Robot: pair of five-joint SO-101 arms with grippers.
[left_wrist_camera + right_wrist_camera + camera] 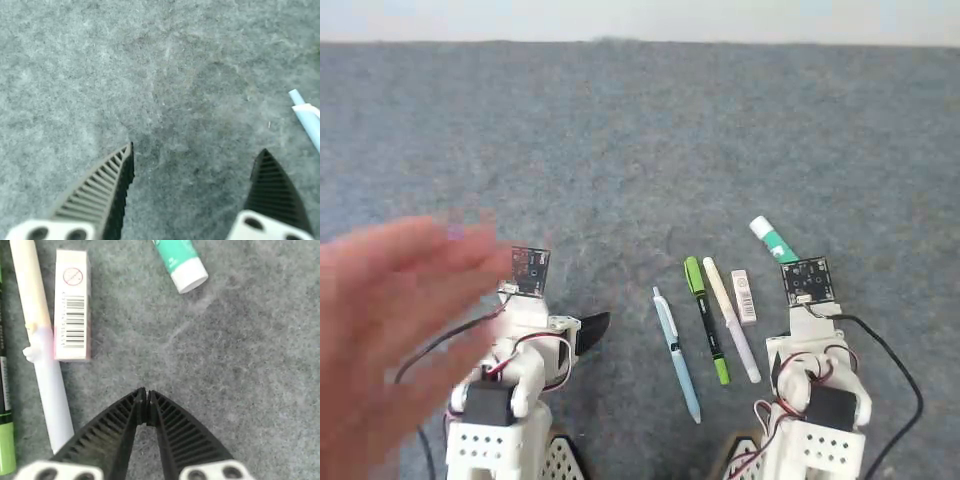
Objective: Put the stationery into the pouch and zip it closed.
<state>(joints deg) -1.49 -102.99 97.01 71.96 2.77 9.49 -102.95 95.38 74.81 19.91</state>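
High view: I see the stationery lying lower centre-right in a row, blue pen (pixel 677 355), green marker (pixel 707 320), white pen (pixel 731 320), eraser (pixel 744 296), glue stick (pixel 772 240); left wrist view: left gripper (pixel 195 162) jaws wide apart, empty, over the grey mat (pixel 150 75); right wrist view: right gripper (pixel 145 396) jaws pressed together, near the eraser

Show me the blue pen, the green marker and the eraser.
Blue pen (pixel 677 355): high view, middle of barrel.
Green marker (pixel 707 322): high view, dark middle.
Eraser (pixel 72 305): right wrist view, wrapper centre.

The left arm (pixel 530 325) and the right arm (pixel 817 352) are white plastic with black motors and thin black cables; the left hand (pixel 197 148) and the right hand (pixel 146 391) have black, ribbed, pointed fingers (pixel 176 434) on white bases with round holes.
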